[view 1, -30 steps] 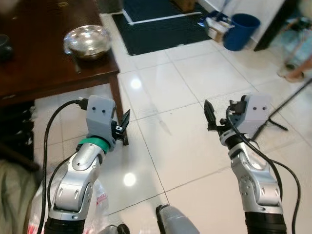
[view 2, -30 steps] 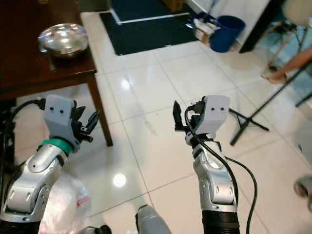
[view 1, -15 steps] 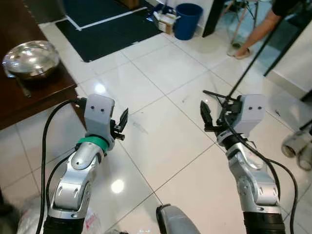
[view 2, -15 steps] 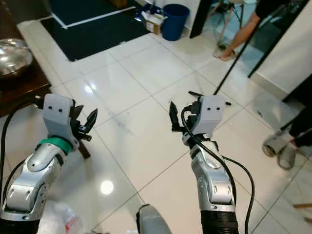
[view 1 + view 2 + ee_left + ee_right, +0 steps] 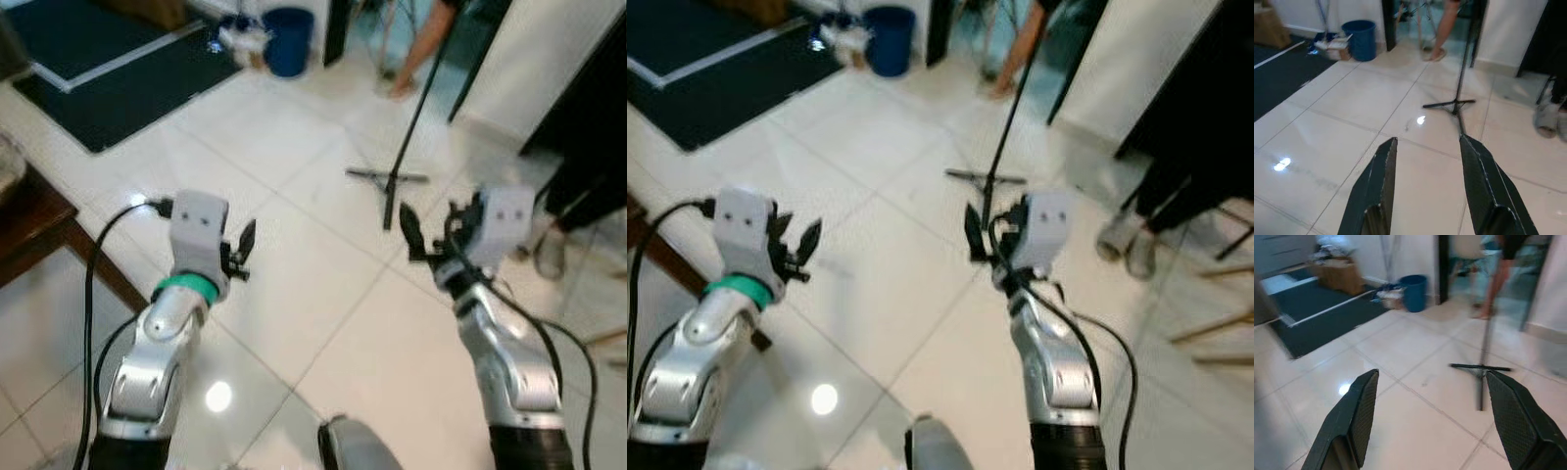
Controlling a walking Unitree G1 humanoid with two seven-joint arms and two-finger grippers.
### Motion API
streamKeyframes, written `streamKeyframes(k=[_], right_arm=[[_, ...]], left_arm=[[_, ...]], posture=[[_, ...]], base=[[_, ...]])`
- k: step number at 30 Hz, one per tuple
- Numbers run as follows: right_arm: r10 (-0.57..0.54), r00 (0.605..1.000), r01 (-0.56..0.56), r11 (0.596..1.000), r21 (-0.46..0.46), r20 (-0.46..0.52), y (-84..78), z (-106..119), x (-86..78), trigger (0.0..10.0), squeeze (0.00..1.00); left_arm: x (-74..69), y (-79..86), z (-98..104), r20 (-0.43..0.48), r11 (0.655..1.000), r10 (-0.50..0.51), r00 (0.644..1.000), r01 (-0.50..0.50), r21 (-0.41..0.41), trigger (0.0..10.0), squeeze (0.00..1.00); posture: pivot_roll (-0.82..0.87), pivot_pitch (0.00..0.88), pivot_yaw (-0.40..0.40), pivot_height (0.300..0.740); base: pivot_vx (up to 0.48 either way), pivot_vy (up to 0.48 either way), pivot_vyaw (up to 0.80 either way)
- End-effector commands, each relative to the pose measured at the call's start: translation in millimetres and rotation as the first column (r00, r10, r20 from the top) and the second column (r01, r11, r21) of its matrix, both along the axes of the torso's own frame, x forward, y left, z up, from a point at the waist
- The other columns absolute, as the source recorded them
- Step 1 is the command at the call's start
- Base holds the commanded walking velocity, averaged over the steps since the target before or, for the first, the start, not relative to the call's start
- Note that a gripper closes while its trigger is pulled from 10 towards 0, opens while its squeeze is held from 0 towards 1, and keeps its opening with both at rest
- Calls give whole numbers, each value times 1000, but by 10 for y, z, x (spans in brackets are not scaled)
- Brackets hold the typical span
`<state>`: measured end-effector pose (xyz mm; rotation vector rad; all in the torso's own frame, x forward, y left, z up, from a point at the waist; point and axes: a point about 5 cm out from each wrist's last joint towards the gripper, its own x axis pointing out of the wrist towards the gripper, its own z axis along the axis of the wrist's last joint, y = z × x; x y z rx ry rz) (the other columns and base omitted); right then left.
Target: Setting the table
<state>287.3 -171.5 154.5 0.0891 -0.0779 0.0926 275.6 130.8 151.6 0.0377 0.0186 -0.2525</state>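
Standing: we face white tiled floor (image 5: 323, 255), both arms raised, carrying nothing
Left gripper (image 5: 1427, 188): fingers apart, empty, over bare tile
Right gripper (image 5: 1435, 423): fingers spread wide, empty
Tableware: we can make out only the edge of a shiny metal bowl on the dark table (image 5: 34, 230) at our left
Handling: we judge dishes would be rigid, breakable and slick, best pinched at the rim
Count: one blue bin (image 5: 287, 39), one black stand (image 5: 397, 171), one dark mat (image 5: 108, 69), a person's leg (image 5: 1442, 32) by the doorway
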Motion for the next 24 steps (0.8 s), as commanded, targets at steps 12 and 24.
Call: streamKeyframes(k=[12, 24], right_arm=[[-3, 1000, 3, 1000, -11, -11, -26, -16, 4, 10000, 0], [0, 1000, 0, 1000, -15, -12, -26, -13, 8, 10000, 0]], left_arm=[[17, -38, -16, 3, 1000, -9, 1000, 9, 4, 10000, 0], [19, -49, -20, 5, 1000, -11, 1000, 11, 2, 10000, 0]], posture=[[-164, 0, 50, 740], [-165, 0, 48, 740]], base=[[0, 0, -800], [0, 0, -800]])
